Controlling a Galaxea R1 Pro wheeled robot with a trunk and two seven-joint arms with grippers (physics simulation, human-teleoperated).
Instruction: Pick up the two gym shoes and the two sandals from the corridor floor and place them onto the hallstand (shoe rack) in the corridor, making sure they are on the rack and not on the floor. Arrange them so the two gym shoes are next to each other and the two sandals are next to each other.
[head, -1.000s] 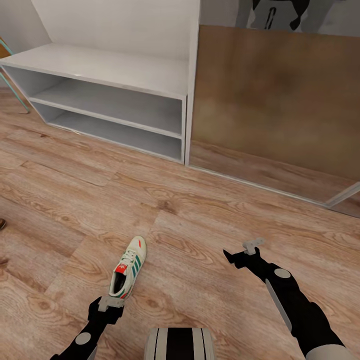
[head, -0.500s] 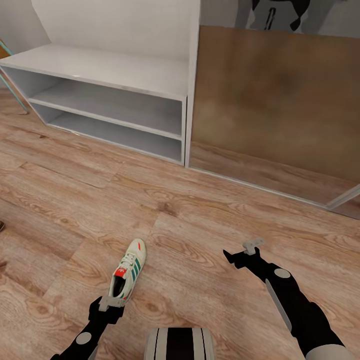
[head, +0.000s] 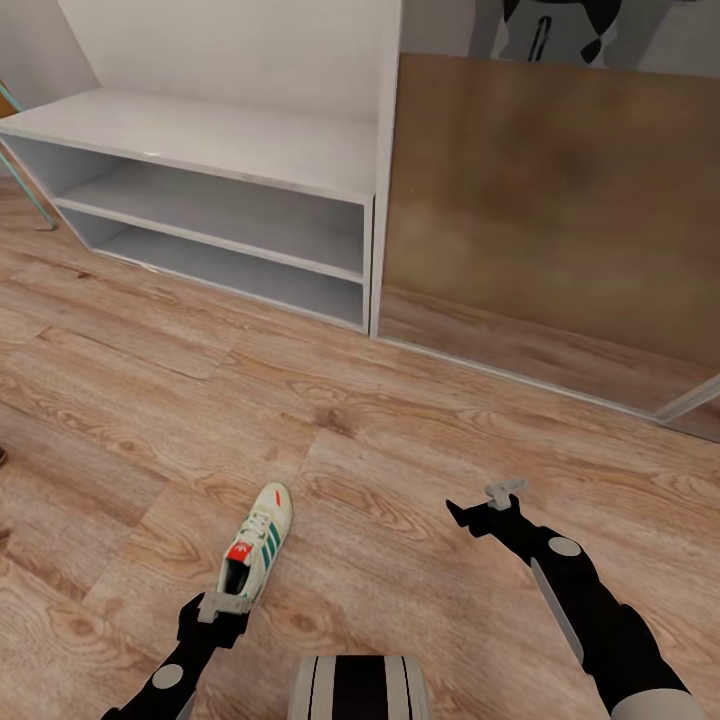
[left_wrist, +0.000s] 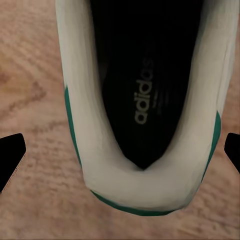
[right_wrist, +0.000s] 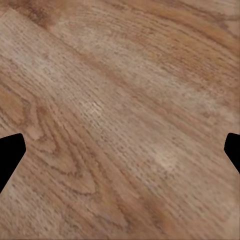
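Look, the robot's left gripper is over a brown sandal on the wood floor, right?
Not a sandal. The left wrist view shows the left gripper over a white gym shoe with green trim, lying on the wood floor.

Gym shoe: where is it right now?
The gym shoe lies on the corridor floor at the head view's lower left, heel toward the left gripper, toe pointing toward the hallstand.
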